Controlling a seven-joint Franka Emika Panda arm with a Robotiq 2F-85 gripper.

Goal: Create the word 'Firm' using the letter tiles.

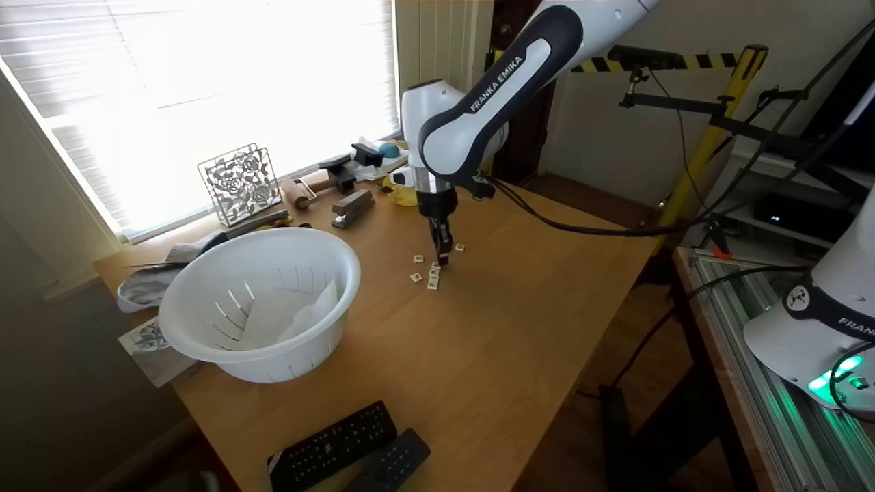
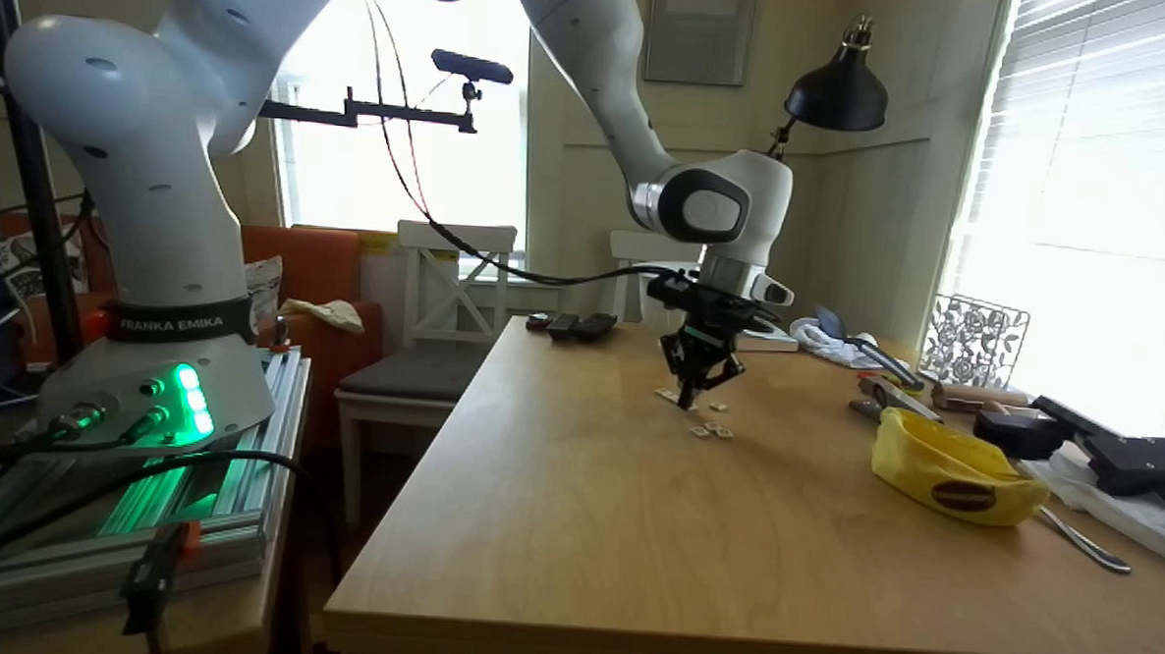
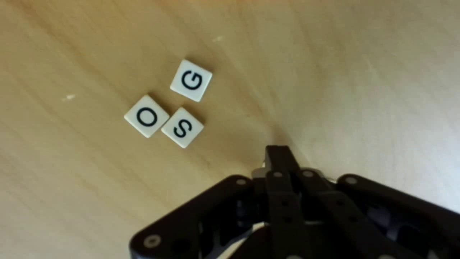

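The black two-fingered gripper (image 1: 443, 260) points down at the light brown wooden table (image 1: 499, 348), its dark fingers (image 3: 280, 158) closed together side by side; whether a tile is caught at the tips cannot be told. Just beside the gripper's tips, in an exterior view, runs a short line of small square whitish letter tiles (image 1: 433, 275), set edge near edge, their marks too small to read surely. Left of the gripper in that view lie two loose tiles, an upper one (image 1: 418, 259) and a lower one (image 1: 416, 277), apart from each other. In the wrist view, beyond the gripper's tips and to their left, the G tile (image 3: 191, 80), O tile (image 3: 146, 116) and S tile (image 3: 182, 127) lie face up, O and S touching or nearly so. Well to the gripper's left, in an exterior view, stands the large round white plastic bowl with slit sides (image 1: 260, 256); a grey-brown stapler (image 1: 353, 208) sits behind and left of the gripper. In an exterior view a yellow pouch-like item with a dark oval label (image 2: 950, 471) lies right of the gripper, well apart.
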